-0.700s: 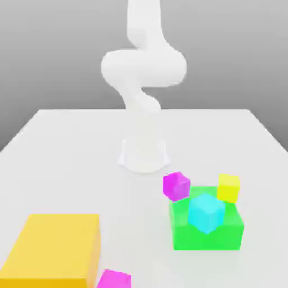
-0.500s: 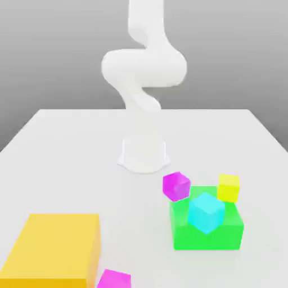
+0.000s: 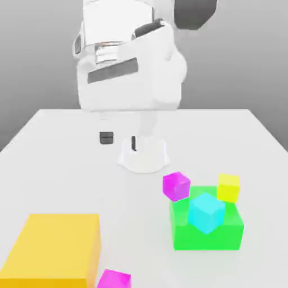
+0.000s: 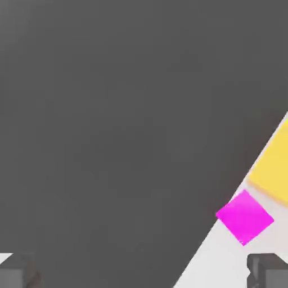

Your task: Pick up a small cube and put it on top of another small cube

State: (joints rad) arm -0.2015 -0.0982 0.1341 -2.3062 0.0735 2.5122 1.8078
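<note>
Two small magenta-pink cubes lie on the white table. One small cube point(image 3: 176, 185) rests against the green block's far corner. The other small cube point(image 3: 114, 279) point(image 4: 244, 216) sits at the table's front edge beside the big yellow block. My gripper point(image 3: 119, 140) point(image 4: 143, 273) hangs open high above the table's middle, left of the arm's base in the exterior view and well apart from both cubes. Nothing is between its dark fingers point(image 3: 106, 138).
A big yellow block point(image 3: 53, 247) point(image 4: 273, 163) fills the front of the exterior view's left. A green block point(image 3: 207, 229) carries a small cyan cube point(image 3: 206, 212), with a small yellow cube point(image 3: 228, 187) behind it. The arm's base point(image 3: 144, 154) stands mid-table.
The arm has swung its hand down and forward into the exterior view, so the open fingers now show above the table. None of the cubes or blocks has moved.
</note>
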